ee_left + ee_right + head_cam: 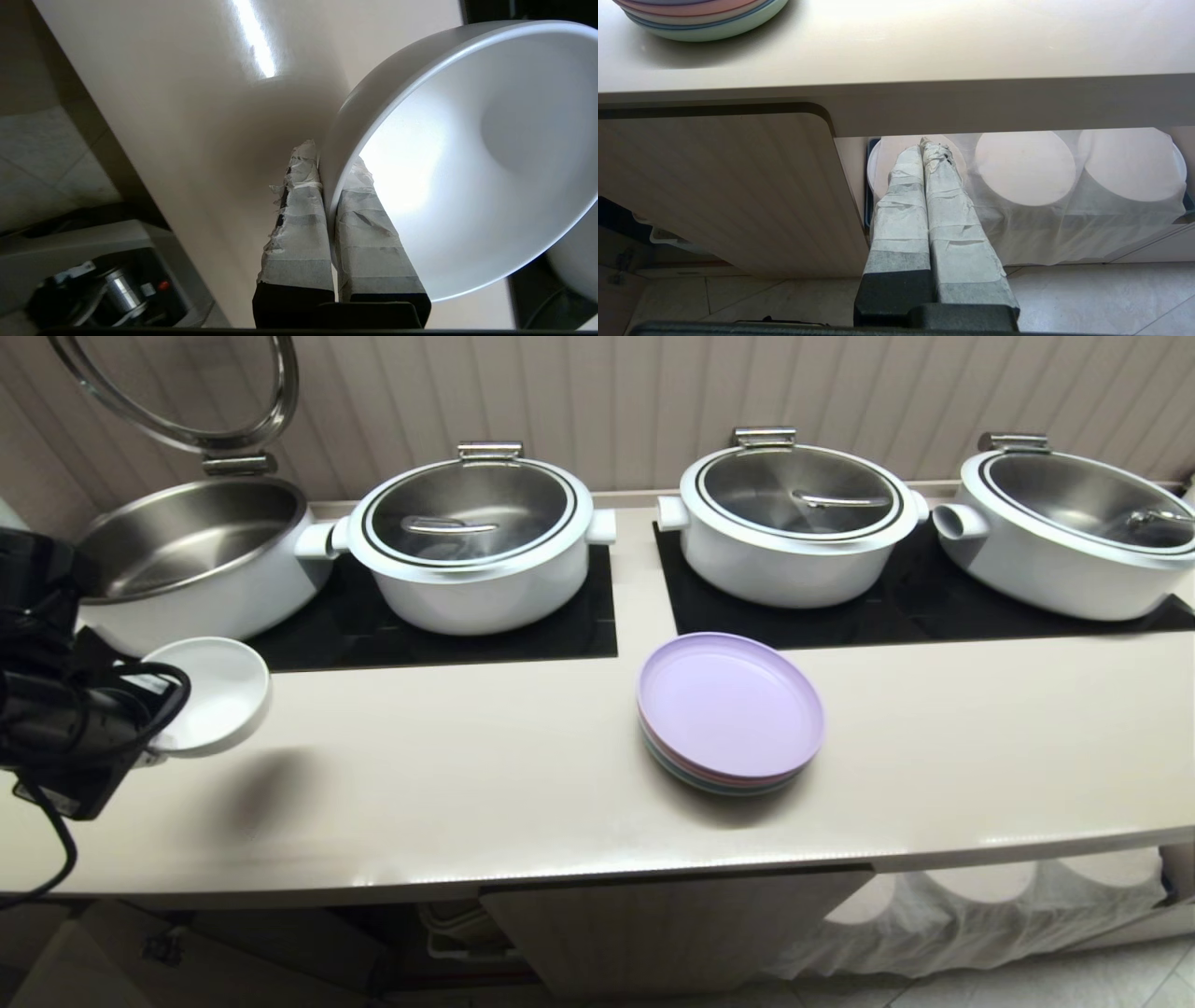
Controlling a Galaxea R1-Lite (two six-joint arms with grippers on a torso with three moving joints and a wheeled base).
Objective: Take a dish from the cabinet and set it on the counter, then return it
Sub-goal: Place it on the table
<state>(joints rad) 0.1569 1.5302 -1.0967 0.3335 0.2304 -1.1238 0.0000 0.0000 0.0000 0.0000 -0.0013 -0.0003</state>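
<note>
The dish (pixel 217 693), a plain white bowl, hangs tilted above the left end of the bench (pixel 523 803), its shadow falling on the surface beneath; we see it held clear of the bench, not resting on it. Our left tool (pixel 329 186) is clenched on the dish: in the left wrist view one taped finger (pixel 299 224) lies outside the rim and the other inside the hollow. Just beyond the dish, at the far left, stands an open pot (pixel 191 555) with its lid (pixel 187 392) raised; three closed pots (pixel 471 537) follow to the right along the far edge, seated on black panels (pixel 467 635). Near the middle of the bench sits a stack of plates (pixel 730 709), lilac on top, well apart from the dish. Below the front edge we see a ribbed cabinet door (pixel 672 919). Our right tool (pixel 924 154) is parked low in front of the cabinet, to the right of that door, its taped fingers pressed together and empty, pointing at white discs under a thin cloth (pixel 1064 219).
</note>
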